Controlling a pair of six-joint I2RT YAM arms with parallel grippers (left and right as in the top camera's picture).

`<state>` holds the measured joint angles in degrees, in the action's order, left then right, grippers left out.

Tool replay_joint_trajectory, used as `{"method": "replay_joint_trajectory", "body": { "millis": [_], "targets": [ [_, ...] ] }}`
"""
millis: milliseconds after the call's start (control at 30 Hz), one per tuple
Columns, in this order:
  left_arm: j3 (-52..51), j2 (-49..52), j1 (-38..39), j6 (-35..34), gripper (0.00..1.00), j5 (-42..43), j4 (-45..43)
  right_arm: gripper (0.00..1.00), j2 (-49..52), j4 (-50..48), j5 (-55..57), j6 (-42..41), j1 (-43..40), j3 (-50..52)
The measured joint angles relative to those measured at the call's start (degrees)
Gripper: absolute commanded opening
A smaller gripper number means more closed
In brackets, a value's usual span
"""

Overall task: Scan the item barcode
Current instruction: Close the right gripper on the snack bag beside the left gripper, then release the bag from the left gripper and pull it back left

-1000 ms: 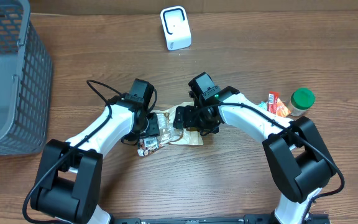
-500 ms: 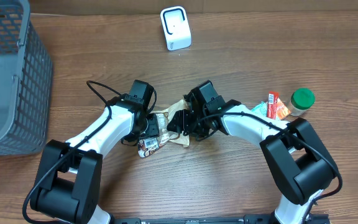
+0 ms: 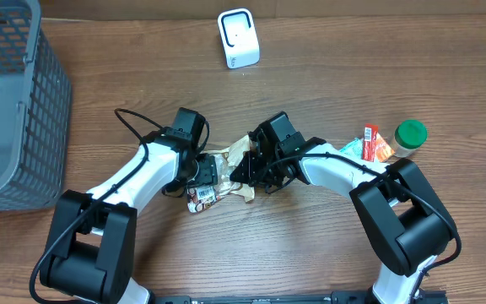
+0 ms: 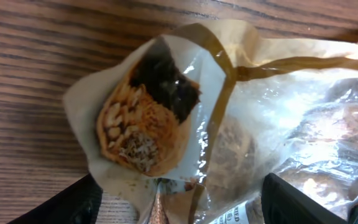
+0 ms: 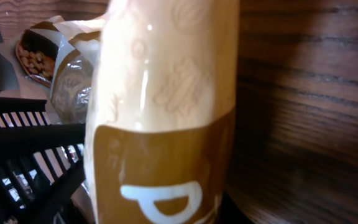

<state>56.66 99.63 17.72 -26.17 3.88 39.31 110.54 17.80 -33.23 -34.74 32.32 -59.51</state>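
On the wooden table (image 3: 327, 245), between both arms, is the snack bag (image 4: 160, 118): light, soft, crinkly, probably slippery film. The right gripper (image 3: 245, 165) seems clenched on its bulging body; the left gripper (image 3: 202, 174) stands released above it.

Even bright light, soft shadows — wrist views blurred close-up, glare on snack wrapper (image 4: 303, 137).
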Motion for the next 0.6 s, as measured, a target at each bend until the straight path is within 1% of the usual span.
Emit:
{"method": "replay_joint_trajectory", "body": {
  "millis": [33, 133, 367, 600],
  "targets": [
    [0.1, 0.0, -0.5, 0.3, 0.74, 0.0, -0.1, 0.04, 0.0, 0.1, 0.0, 0.0, 0.0, 0.0],
    [0.9, 0.2, -1.6, 1.2, 0.75, -0.1, -0.2, 0.04, 0.0, 0.5, 0.0, 0.1, 0.0, 0.0],
    [5.4, 0.7, -7.9, 3.6, 0.76, -4.0, -0.4, 0.04, 0.0, 0.9, -0.5, 0.2, 0.0, 0.0],
    [7.7, 0.7, -13.7, 5.5, 0.84, -6.1, -2.2, 0.04, 0.0, -0.2, -0.4, 0.3, 0.0, 0.1]
  ]
}}
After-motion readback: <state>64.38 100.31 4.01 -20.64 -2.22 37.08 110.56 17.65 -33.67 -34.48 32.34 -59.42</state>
